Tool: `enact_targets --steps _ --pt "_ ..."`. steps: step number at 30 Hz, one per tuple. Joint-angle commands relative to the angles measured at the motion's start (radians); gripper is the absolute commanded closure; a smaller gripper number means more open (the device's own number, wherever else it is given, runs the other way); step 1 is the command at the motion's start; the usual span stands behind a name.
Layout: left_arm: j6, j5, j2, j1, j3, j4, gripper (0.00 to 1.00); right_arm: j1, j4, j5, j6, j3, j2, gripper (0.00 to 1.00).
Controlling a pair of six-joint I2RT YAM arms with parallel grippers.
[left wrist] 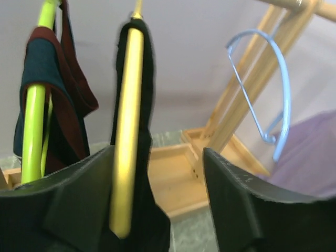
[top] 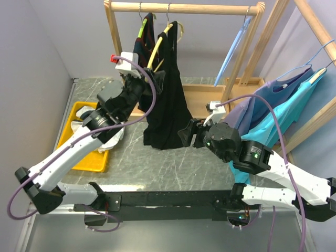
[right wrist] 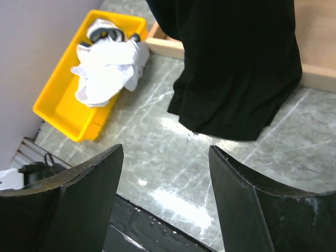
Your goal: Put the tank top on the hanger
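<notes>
- Spanning the back of the bench (top: 157,163), a wooden rack (top: 184,8) carries its clothes on a top rod.
- The tank top (top: 168,105) hangs from that rod on the hanger (left wrist: 128,131). It is plain black, thin and limp; its body drops in soft folds and the hem reaches the bench. A narrow black strap runs up along the hanger's yellow arm.
- A yellow tray (top: 97,163) at the bench's left edge holds a crumpled white cloth (right wrist: 107,71).
- A navy garment with red trim (left wrist: 37,68) hangs on a lime-green hanger (left wrist: 32,131), just left of the tank top.
- The left pincer (left wrist: 157,155) is released, its jaws spread. The hanger's arm and strap stand between them, close to one finger.
- The right pincer (right wrist: 165,152) is released too, jaws wide with nothing between them, above the bench near the tank top's hem.
</notes>
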Motion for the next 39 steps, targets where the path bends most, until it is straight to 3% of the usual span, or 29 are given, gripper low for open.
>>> enact_targets --steps 1,7,11,17,22,25,29,35,39 --pt "-0.029 0.138 -0.11 -0.002 -0.043 -0.076 0.21 0.007 0.04 0.008 0.01 -0.042 -0.008 0.26" --pt "-0.038 0.268 -0.201 -0.004 -0.129 -0.292 0.18 0.008 0.072 0.016 0.03 -0.129 -0.007 0.24" --pt "-0.061 0.259 -0.259 -0.04 -0.227 -0.381 0.18 0.007 0.109 0.007 0.053 -0.201 0.004 0.24" --pt "-0.154 0.163 -0.305 -0.131 -0.445 -0.364 0.16 0.005 0.148 0.031 0.114 -0.341 0.004 0.23" --pt "-0.312 0.084 -0.264 -0.14 -0.615 -0.277 0.12 0.007 0.152 0.066 0.162 -0.414 0.001 0.23" --pt "-0.377 0.009 -0.195 -0.14 -0.669 -0.205 0.07 0.007 0.177 0.063 0.182 -0.465 -0.013 0.22" --pt "-0.392 -0.109 0.047 -0.129 -0.628 -0.143 0.01 0.008 0.205 0.043 0.2 -0.497 -0.012 0.22" --pt "-0.403 -0.115 0.441 -0.079 -0.396 -0.143 0.01 0.01 0.185 0.039 0.219 -0.517 -0.031 0.22" --pt "-0.4 -0.092 0.55 -0.076 -0.309 -0.088 0.01 0.008 0.174 0.043 0.223 -0.54 -0.077 0.21"
